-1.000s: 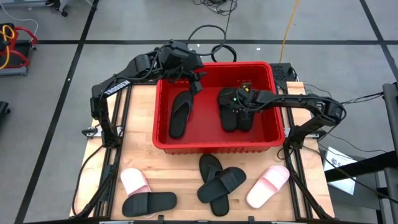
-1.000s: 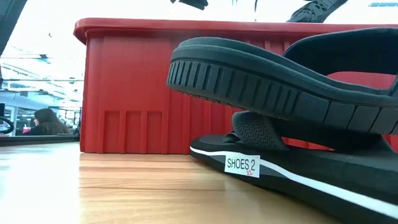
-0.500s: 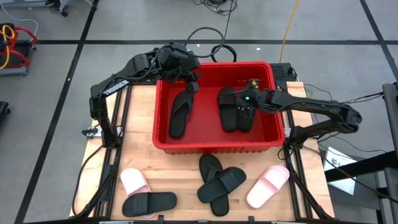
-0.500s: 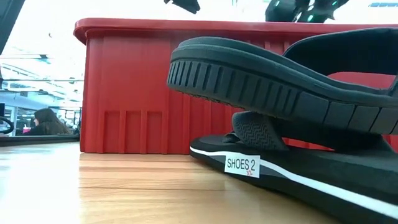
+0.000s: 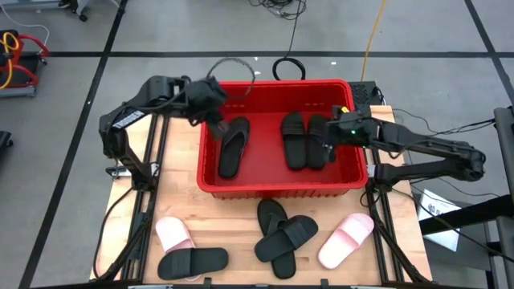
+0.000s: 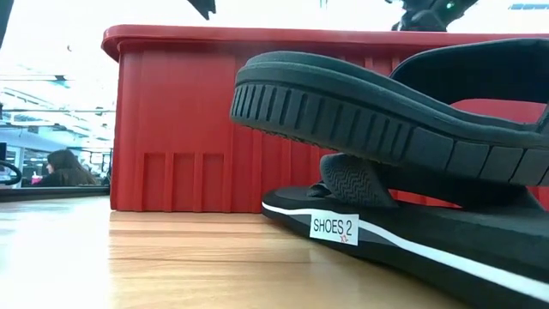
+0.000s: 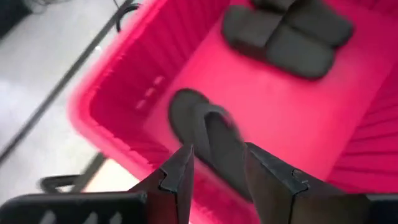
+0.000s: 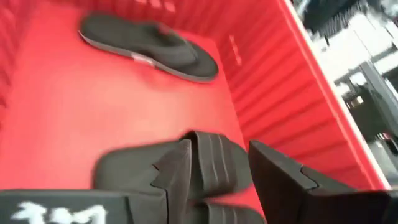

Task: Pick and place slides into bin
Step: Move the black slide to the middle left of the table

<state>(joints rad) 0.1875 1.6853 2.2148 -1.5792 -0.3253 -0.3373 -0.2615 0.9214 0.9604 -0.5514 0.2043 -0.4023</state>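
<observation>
Both arms pull back since the earlier frames: left tool [image 5: 215, 95] now over the bin's [image 5: 277, 189] far-left rim, right tool [image 5: 333, 138] by its right wall; both fingers apart, empty. Three black slides [image 5: 233, 146] lie inside; five wait on the near bench [image 5: 233, 221]. Likely light, flexible foam; pinch the strap or sole edge.
</observation>
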